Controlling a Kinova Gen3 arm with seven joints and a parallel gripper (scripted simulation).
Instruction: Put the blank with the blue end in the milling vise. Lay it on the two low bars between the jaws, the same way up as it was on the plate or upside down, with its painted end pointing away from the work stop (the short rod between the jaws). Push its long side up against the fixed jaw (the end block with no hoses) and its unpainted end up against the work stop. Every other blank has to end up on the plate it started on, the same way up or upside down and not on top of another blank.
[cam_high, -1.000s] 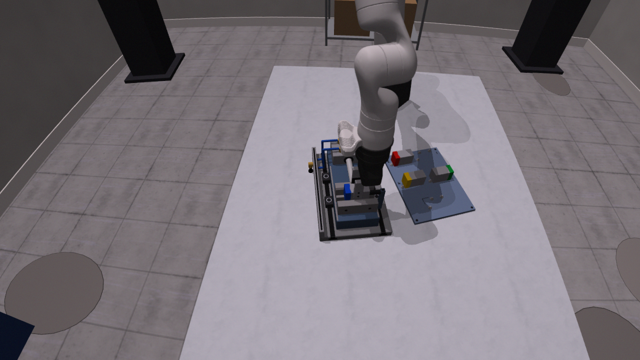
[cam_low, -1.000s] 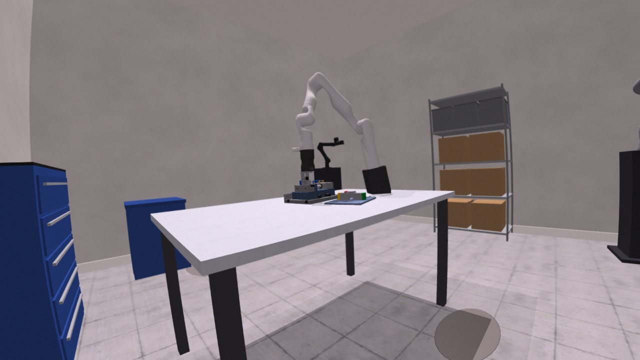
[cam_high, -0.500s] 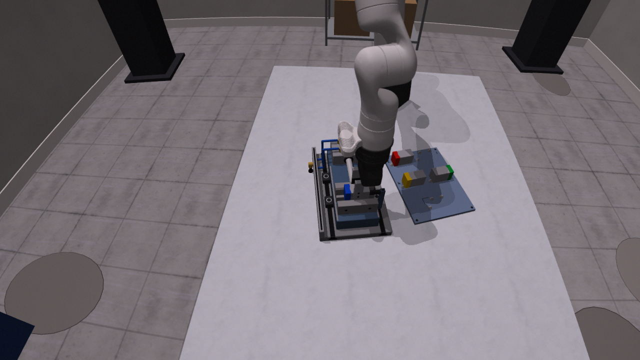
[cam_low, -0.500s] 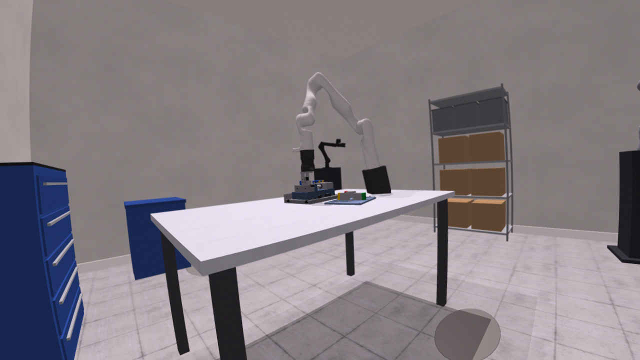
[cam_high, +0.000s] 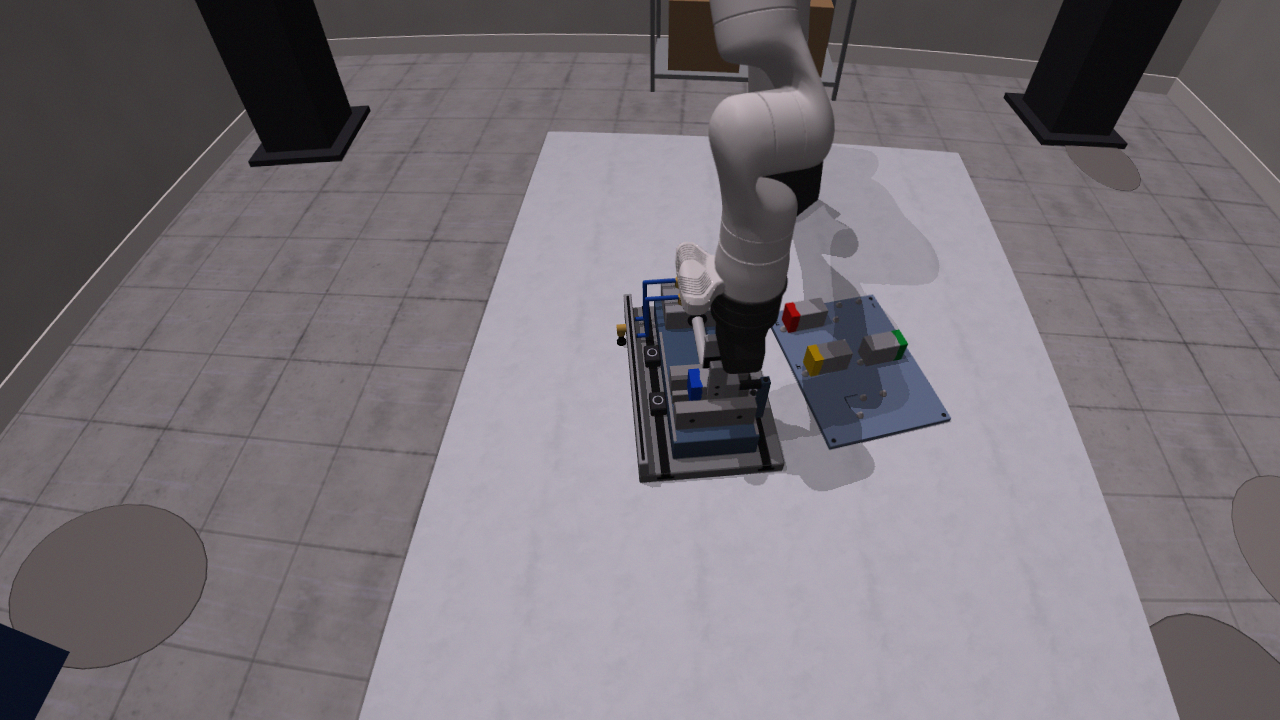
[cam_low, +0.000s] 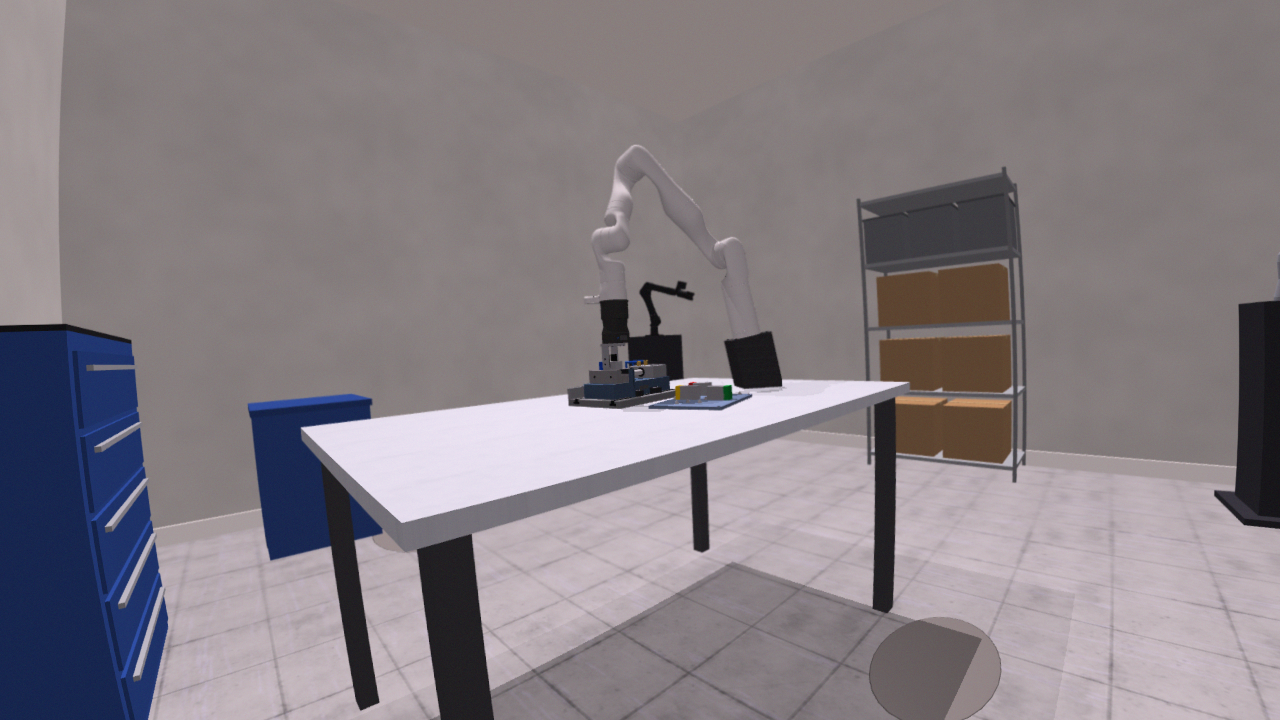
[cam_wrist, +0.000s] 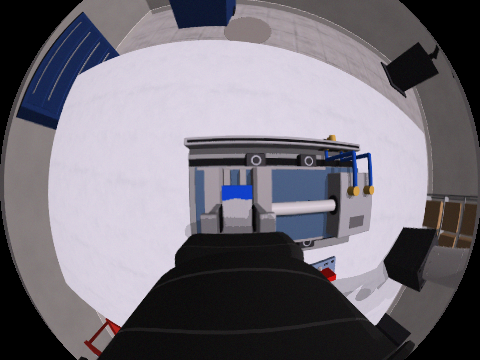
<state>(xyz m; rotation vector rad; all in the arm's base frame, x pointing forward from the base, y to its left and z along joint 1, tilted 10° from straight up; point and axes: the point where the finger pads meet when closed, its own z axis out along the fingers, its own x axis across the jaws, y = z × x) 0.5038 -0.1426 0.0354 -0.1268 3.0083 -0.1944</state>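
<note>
Holding the blank with the blue end (cam_high: 695, 384) (cam_wrist: 237, 207), the pincer (cam_high: 723, 380) (cam_low: 614, 353) (cam_wrist: 237, 213) was shut on its two long sides, down at the milling vise (cam_high: 714, 440) (cam_low: 617, 386) (cam_wrist: 300, 187). The blank looked like a hard little block, so I guessed it would not bend or squash. It might have been a bit heavy, and its smooth sides might have slipped in a loose pinch. The best place to grab it seemed to be the long sides, near the middle, up high enough to miss the vise.

The blank sat between the pincer's fingers, inside the vise, and its blue end poked out past them. Over the vise's two low bars (cam_wrist: 234, 177), it looked flat, but I could not tell if it touched them. The work stop was hidden in the vise.

The red blank (cam_high: 810, 313) (cam_wrist: 327, 275), yellow blank (cam_high: 834, 357) (cam_low: 677, 393) and green blank (cam_high: 881, 349) (cam_low: 726, 392) lay on the plate (cam_high: 895, 402) (cam_low: 698, 403) beside the vise.
</note>
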